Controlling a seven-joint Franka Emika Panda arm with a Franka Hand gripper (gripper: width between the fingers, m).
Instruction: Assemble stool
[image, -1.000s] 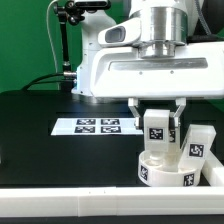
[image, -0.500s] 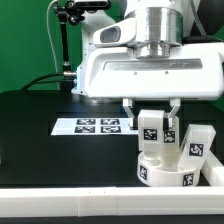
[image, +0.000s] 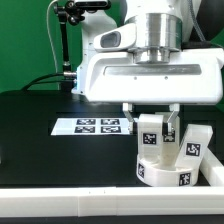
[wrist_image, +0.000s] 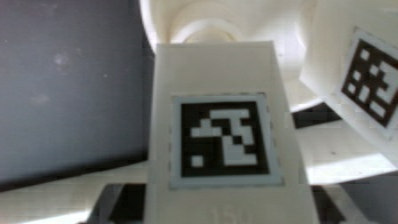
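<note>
Gripper (image: 152, 118) clamped on leg (image: 152, 133) over seat (image: 165, 168), wrist view leg's tag (wrist_image: 226, 137) and another on neighbouring piece at right

a black table (image: 40, 140) fills the lower left and middle of the exterior view. on it, left of centre, lies the marker board (image: 95, 126), a flat white strip showing 4 black-and-white tags in two rows of two. a long white bar (image: 60, 196) runs along the bottom edge of the frame. behind the table hangs a green backdrop (image: 25, 45), and a black stand (image: 68, 40) rises at the upper left with a cable beside it.
</note>
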